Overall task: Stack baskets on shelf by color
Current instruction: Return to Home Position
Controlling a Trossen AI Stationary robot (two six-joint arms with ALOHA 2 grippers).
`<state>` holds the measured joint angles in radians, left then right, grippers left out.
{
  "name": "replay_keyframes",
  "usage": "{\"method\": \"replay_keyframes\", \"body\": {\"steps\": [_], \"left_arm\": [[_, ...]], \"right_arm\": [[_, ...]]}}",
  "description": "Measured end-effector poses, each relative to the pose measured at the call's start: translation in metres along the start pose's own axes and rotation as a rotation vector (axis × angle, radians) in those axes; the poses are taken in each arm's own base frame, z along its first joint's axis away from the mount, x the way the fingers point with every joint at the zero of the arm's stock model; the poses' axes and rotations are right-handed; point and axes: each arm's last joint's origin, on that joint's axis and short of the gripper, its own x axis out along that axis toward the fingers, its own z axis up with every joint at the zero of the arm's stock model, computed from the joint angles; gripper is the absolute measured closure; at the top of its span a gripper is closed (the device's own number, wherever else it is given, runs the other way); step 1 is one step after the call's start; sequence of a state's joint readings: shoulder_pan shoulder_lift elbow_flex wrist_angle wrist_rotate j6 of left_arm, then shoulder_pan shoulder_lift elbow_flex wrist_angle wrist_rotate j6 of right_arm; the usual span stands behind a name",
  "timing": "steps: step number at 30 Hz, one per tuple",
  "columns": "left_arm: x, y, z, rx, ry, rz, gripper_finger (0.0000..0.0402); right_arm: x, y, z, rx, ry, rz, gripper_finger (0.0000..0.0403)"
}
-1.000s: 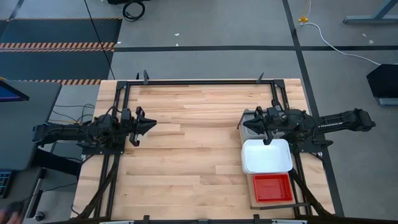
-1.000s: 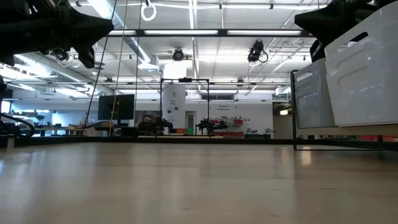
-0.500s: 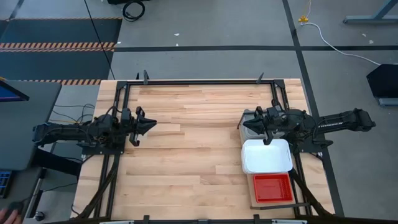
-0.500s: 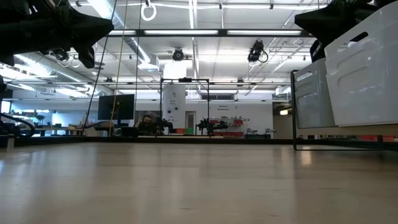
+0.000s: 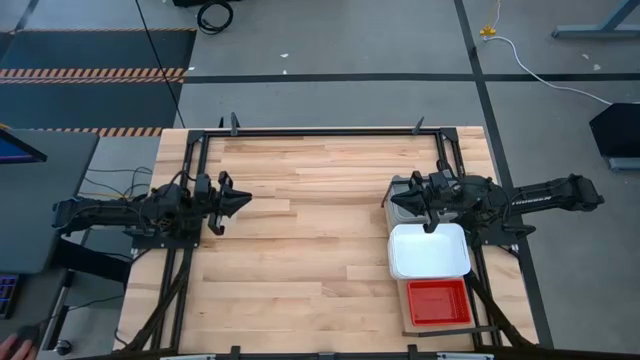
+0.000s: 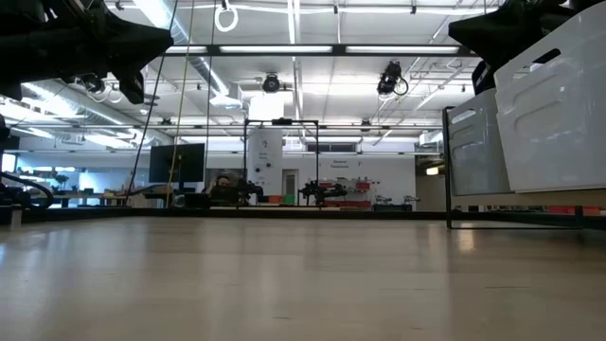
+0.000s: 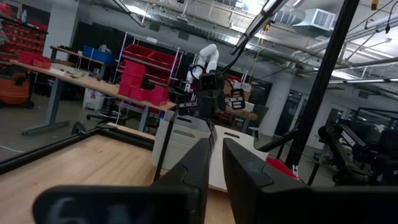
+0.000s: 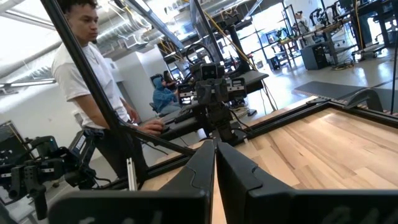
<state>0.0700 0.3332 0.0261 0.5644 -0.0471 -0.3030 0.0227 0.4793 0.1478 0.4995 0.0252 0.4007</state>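
Observation:
Three basket stacks stand in a row on the pale shelf [image 5: 406, 325] along the table's right side: grey [image 5: 401, 190] farthest, white [image 5: 429, 250] in the middle, red [image 5: 437, 301] nearest. In the low view the white stack [image 6: 559, 114] and the grey stack [image 6: 478, 152] rise at the right. My right gripper [image 5: 398, 201] hovers shut above the grey stack, pointing toward the table's left; I see no contact. My left gripper [image 5: 240, 200] hangs slightly open over the table's left part, pointing right. The left wrist view shows the grey [image 7: 180, 140], white [image 7: 233, 158] and red [image 7: 280, 168] stacks far ahead.
A black metal frame [image 5: 320, 131] runs around the butcher-block tabletop [image 5: 310, 240], whose middle lies bare between the arms. In the right wrist view a person in a white shirt [image 8: 87, 81] stands beyond the table's left edge, a hand near the frame; another person [image 8: 163, 93] sits farther back.

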Motion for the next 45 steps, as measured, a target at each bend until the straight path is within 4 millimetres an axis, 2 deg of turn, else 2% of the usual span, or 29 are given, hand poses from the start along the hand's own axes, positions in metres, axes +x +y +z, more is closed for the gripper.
{"method": "replay_keyframes", "body": {"steps": [45], "left_arm": [[0.0000, -0.0001, 0.0001, 0.000, 0.000, -0.001, 0.0350]], "right_arm": [[0.0000, 0.0000, 0.0000, 0.000, 0.000, 0.000, 0.0380]]}}
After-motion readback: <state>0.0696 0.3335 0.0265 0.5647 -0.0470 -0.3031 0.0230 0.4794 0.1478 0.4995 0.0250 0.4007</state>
